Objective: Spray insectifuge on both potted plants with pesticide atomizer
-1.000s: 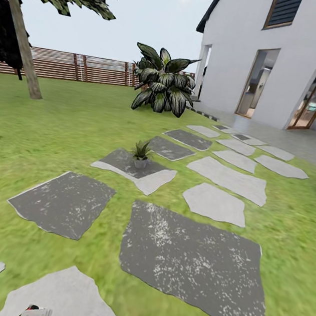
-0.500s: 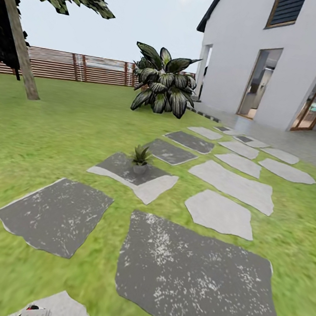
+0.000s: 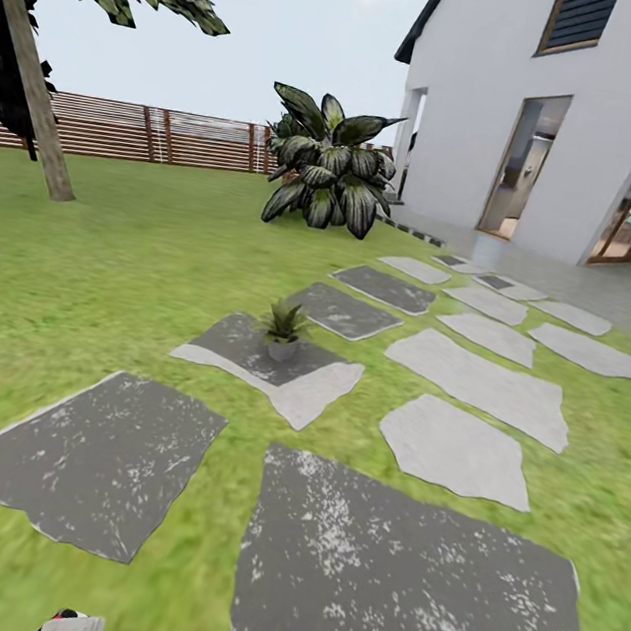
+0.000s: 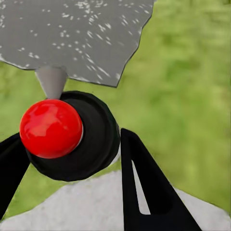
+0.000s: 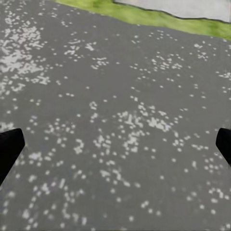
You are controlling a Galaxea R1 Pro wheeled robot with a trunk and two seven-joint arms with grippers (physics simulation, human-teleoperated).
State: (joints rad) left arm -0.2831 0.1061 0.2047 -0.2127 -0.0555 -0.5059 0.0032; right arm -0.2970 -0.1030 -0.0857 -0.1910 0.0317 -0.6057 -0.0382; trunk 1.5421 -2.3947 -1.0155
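Left end effector (image 4: pixel 67 149) clamped on the pesticide atomizer (image 4: pixel 77 139), black fingers (image 4: pixel 144 187) on both sides of its round dark body. Red ball on top, grey nozzle tip (image 4: pixel 51 81) poking out past it toward a grey stone and the grass. So bottle already in hand, seen from the top.

Right end effector (image 5: pixel 115 144) wide apart, holding nothing, just dark speckled stone under it.

One potted plant (image 3: pixel 283 329) out ahead in the head view, sitting on a two-tone stepping stone (image 3: pixel 294 393), a bit to the left of the middle. Well apart from both arms, with another big dark stone (image 3: pixel 397 581) in between. Second potted plant not found here. Big dark bush (image 3: pixel 328 161) farther back by the white house (image 3: pixel 549 108), not the one to spray.

Plant straight ahead and a touch left, so on the bottle arm's side. Probably more rolling forward needed first, then nozzle tipped down at the leaves.
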